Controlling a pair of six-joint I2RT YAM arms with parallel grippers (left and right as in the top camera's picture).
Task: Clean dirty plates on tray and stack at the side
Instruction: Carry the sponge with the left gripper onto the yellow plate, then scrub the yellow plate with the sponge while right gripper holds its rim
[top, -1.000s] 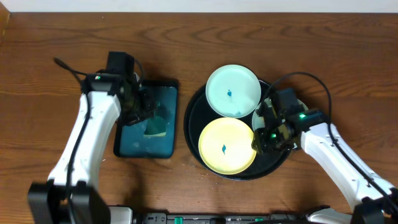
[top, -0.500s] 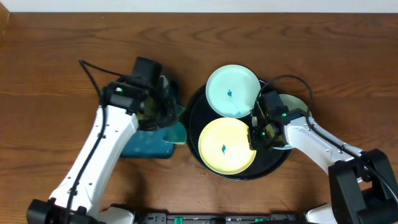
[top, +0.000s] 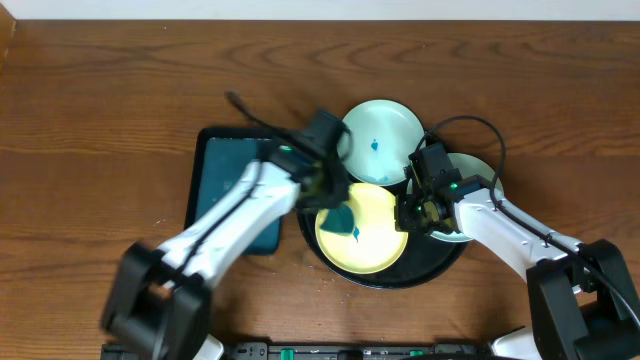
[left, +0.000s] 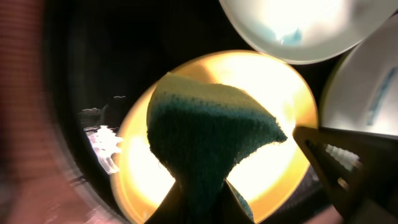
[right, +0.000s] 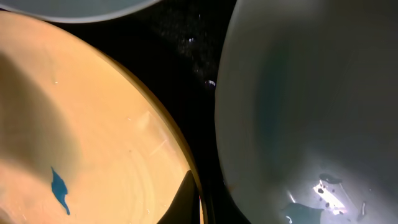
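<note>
The pale yellow plate (top: 372, 240) lies on the black round tray (top: 385, 278), with a blue smudge (right: 59, 186) at its centre. My left gripper (top: 335, 205) is shut on a teal-green sponge (top: 341, 219) and holds it over the yellow plate's left part; the left wrist view shows the sponge (left: 208, 134) above the plate (left: 280, 168). My right gripper (top: 410, 212) is shut on the yellow plate's right rim (right: 168, 137), its fingers (right: 199, 199) astride the rim. One mint plate (top: 378, 143) with a blue smudge lies at the tray's back. A second mint plate (top: 468, 172) lies at the right, partly under my right arm.
A rectangular teal tray (top: 225, 190) lies left of the black tray, partly under my left arm. The wooden table (top: 100, 120) extends all round. Cables loop above both arms.
My left arm has lifted the sponge off the teal tray and swung right, over the yellow plate. My right gripper has stayed at the yellow plate's right rim.
</note>
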